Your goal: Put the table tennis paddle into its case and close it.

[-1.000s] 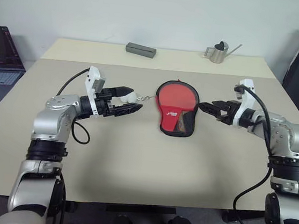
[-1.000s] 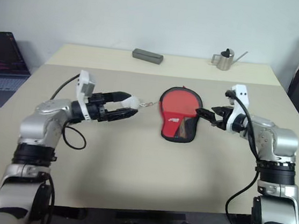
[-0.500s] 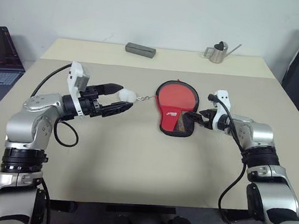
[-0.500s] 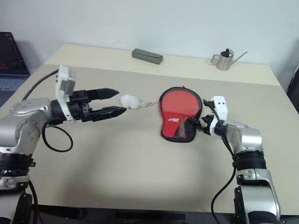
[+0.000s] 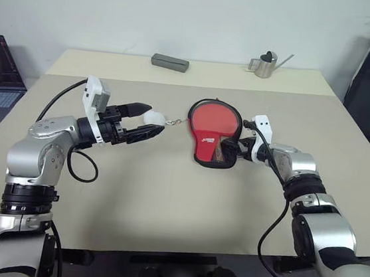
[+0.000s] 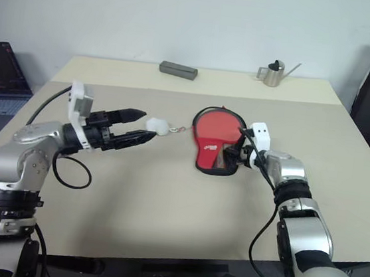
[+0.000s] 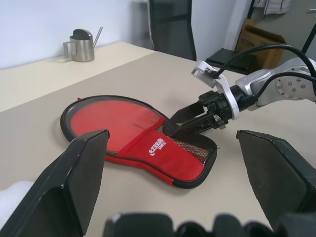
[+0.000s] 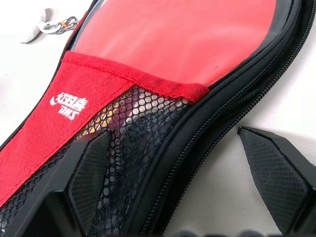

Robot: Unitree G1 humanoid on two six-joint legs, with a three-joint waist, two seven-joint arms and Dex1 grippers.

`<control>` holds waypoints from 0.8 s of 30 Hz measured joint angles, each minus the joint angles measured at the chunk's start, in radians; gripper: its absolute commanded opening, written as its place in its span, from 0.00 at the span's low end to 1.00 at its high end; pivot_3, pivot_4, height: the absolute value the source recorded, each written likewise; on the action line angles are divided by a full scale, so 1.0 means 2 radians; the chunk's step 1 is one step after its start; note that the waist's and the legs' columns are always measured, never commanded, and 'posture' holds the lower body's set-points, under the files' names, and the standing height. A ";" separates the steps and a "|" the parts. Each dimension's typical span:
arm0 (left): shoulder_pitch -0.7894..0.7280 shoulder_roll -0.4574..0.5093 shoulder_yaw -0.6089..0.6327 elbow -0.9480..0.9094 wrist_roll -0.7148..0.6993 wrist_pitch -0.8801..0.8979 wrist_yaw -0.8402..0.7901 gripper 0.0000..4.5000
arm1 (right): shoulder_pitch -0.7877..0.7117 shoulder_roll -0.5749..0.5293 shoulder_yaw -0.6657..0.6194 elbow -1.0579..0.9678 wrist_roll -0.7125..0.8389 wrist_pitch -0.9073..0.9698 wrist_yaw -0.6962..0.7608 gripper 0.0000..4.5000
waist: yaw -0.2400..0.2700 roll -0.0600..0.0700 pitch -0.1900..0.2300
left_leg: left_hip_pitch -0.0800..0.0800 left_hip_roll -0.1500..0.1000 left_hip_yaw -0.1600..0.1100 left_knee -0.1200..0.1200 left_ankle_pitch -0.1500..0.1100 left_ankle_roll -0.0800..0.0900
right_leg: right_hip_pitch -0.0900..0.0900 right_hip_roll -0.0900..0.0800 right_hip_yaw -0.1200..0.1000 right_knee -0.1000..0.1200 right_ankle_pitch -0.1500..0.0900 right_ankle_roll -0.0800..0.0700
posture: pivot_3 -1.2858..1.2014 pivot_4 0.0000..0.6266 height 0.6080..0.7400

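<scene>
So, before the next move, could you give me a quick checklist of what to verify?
1. Table tennis paddle seated in the case, handle behind the mesh: ok.
2. Case lying flat on the table: ok.
3. Right gripper open, at the case's zipper edge by the handle end: ok.
4. Left gripper open: ok.
5. White pompom, chained to the case, in a grip: not ok; it lies by the left fingertips, ungripped.
6. Case zipped shut: cannot tell.
</scene>
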 measured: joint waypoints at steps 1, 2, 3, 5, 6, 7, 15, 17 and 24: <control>0.000 0.000 0.000 0.000 0.000 0.000 0.000 1.00 | -0.003 0.003 -0.001 0.006 -0.002 -0.003 0.000 0.86 | -0.001 0.000 0.000 | 0.000 0.000 0.000 0.000 0.000 0.000 | 0.000 0.000 0.000 0.000 0.000 0.000 | 0.52 0.24 1.00; 0.000 0.000 0.000 0.000 0.000 0.000 0.000 1.00 | -0.004 0.005 -0.002 0.009 -0.004 -0.004 0.000 0.78 | -0.002 0.000 0.000 | 0.000 0.000 0.000 0.000 0.000 0.000 | 0.000 0.000 0.000 0.000 0.000 0.000 | 0.52 0.24 1.00; 0.001 0.000 0.000 0.000 0.000 -0.001 0.000 1.00 | -0.005 0.008 -0.005 0.014 -0.004 -0.005 -0.001 0.71 | -0.004 0.000 0.000 | 0.000 0.000 0.000 0.000 0.000 0.000 | 0.000 0.000 0.000 0.000 0.000 0.000 | 0.52 0.24 1.00; 0.005 0.001 0.000 0.000 0.000 -0.001 0.000 1.00 | -0.007 0.010 -0.009 0.018 -0.004 -0.005 -0.001 0.55 | -0.005 0.000 0.000 | 0.000 0.000 0.000 0.000 0.000 0.000 | 0.000 0.000 0.000 0.000 0.000 0.000 | 0.52 0.24 1.00; 0.008 0.003 0.000 0.000 0.000 -0.001 0.000 1.00 | -0.007 0.012 -0.012 0.021 -0.004 -0.004 0.000 0.47 | -0.005 0.000 0.000 | 0.000 0.000 0.000 0.000 0.000 0.000 | 0.000 0.000 0.000 0.000 0.000 0.000 | 0.52 0.24 1.00; 0.012 0.006 0.000 0.000 0.000 -0.001 0.000 1.00 | -0.008 0.014 -0.014 0.023 -0.003 -0.003 0.000 0.40 | -0.005 0.000 0.000 | 0.000 0.000 0.000 0.000 0.000 0.000 | 0.000 0.000 0.000 0.000 0.000 0.000 | 0.52 0.24 1.00; 0.048 0.029 0.000 -0.014 0.000 -0.001 -0.006 1.00 | -0.014 0.022 -0.039 0.027 0.007 0.023 -0.008 0.01 | -0.005 0.000 0.000 | 0.000 0.000 0.000 0.000 0.000 0.000 | 0.000 0.000 0.000 0.000 0.000 0.000 | 0.52 0.24 1.00; 0.072 0.041 0.000 -0.021 0.000 -0.001 -0.016 1.00 | -0.016 0.026 -0.052 0.027 0.013 0.037 -0.013 0.01 | -0.007 0.000 0.000 | 0.000 0.000 0.000 0.000 0.000 0.000 | 0.000 0.000 0.001 0.000 0.000 0.000 | 0.52 0.24 1.00; 0.130 0.071 -0.001 -0.051 -0.004 0.005 -0.043 1.00 | -0.010 0.032 -0.094 -0.014 0.044 0.120 -0.049 0.01 | -0.005 0.000 0.000 | 0.000 0.000 0.000 -0.001 0.000 0.000 | 0.000 0.000 0.000 0.000 0.000 0.000 | 0.52 0.24 1.00</control>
